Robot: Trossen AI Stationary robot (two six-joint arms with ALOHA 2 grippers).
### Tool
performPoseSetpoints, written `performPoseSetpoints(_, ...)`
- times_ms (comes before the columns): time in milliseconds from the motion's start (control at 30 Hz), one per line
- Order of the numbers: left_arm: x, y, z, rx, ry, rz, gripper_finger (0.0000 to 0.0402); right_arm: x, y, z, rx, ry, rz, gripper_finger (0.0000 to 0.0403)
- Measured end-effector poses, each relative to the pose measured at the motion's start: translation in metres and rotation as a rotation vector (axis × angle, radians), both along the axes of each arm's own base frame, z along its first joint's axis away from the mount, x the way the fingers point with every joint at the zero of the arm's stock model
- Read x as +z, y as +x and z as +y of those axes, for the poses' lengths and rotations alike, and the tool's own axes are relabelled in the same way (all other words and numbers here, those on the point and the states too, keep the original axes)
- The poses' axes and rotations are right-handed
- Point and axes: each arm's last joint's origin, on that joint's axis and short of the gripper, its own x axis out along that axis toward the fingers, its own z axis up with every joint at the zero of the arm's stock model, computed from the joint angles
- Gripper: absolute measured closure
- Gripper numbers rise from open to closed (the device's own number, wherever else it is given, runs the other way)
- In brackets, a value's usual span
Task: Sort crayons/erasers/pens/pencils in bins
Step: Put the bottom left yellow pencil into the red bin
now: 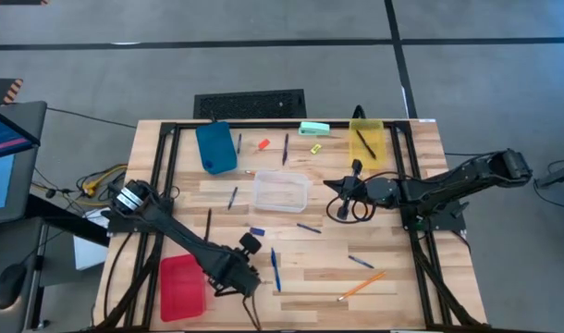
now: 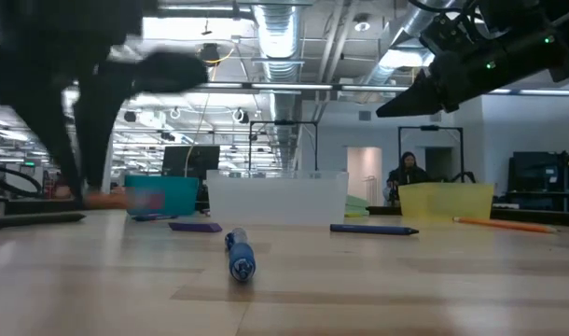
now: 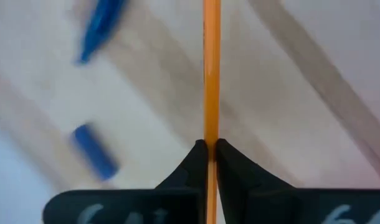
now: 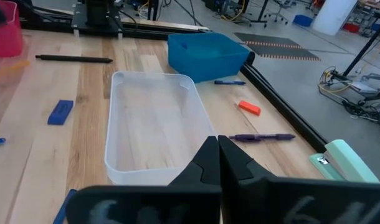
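A pale wooden-slat table (image 1: 384, 296) carries four small plastic tubs. The red rectangular bin (image 1: 181, 285) sits at the near left corner. The blue one (image 1: 215, 147) and the translucent yellow one (image 1: 366, 141) lie along the far edge, and the clear one (image 1: 282, 192) is at the centre. Beside the red bin, the left hand (image 3: 211, 163) is closed on a thin orange pencil (image 3: 211, 74) low over the boards, with a blue pen (image 3: 101, 28) and a chunky blue eraser (image 3: 94, 151) lying near. The right hand (image 4: 217, 163), fingers pressed together and empty, hovers between the clear and yellow bins. A second orange pencil (image 1: 361, 286) rests near the front right, and an orange-red eraser (image 1: 263, 144) sits just beside the blue bin.
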Motion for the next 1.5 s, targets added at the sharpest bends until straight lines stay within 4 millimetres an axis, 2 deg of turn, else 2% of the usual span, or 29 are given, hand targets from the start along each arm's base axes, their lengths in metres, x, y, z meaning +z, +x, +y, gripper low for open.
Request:
performPoseSetpoints(133, 0.021, 0.000, 0.001, 0.072, 0.008, -0.019, 0.0399, 0.000, 0.000, 0.000, 0.003, -0.012, 0.006, 0.0400)
performPoseSetpoints(400, 0.072, -0.007, -0.001, 0.371, -0.155, -0.182, 0.0399, -0.001, 0.000, 0.000, 0.004, -0.014, 0.018, 0.0401)
performPoseSetpoints(667, 0.116, -0.042, -0.012, 0.812, -0.395, -0.349, 0.0399, -0.004, -0.001, 0.000, 0.004, -0.017, 0.051, 0.0400)
performPoseSetpoints(833, 0.131, -0.072, -0.025, 0.996, -0.452, -0.480, 0.0400, -0.005, -0.002, 0.000, 0.004, -0.017, 0.062, 0.0399)
performPoseSetpoints(967, 0.125, -0.079, -0.027, 1.021, -0.406, -0.510, 0.0400, -0.005, -0.002, 0.000, 0.004, -0.017, 0.060, 0.0400)
performPoseSetpoints(1100, 0.111, -0.064, -0.021, 0.969, -0.418, -0.510, 0.0401, -0.005, -0.001, 0.000, 0.004, -0.017, 0.057, 0.0400)
performPoseSetpoints(1233, 0.097, -0.047, -0.022, 0.882, -0.546, -0.473, 0.0401, -0.005, -0.001, 0.000, 0.003, -0.015, 0.057, 0.0399)
performPoseSetpoints(1367, 0.078, -0.038, -0.031, 0.830, -0.661, -0.447, 0.0401, -0.005, -0.002, 0.000, -0.002, 0.006, 0.052, 0.0400)
performPoseSetpoints(1500, 0.050, -0.030, -0.049, 0.784, -0.614, -0.336, 0.0396, -0.006, -0.002, 0.005, 0.013, 0.034, 0.055, 0.0400)
